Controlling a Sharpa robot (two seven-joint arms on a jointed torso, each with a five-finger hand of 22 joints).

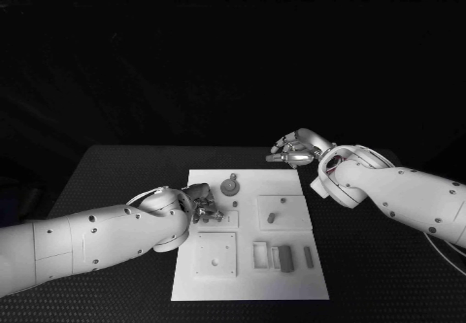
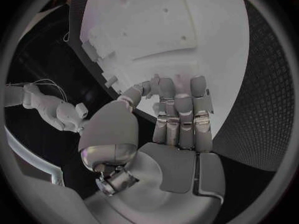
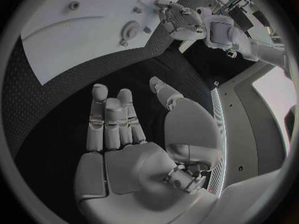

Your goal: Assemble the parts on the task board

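White task board; left hand rests on it.

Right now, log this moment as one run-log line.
left hand: on task board, left edge, grip unclear | right hand: open, off board's far right corner | round part: on board

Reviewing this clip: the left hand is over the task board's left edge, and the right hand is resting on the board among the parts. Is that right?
Not quite. The left hand is indeed over the task board's left edge, but the right hand is not on the board: the head view shows it off the board's far right corner, over the black table, holding nothing.
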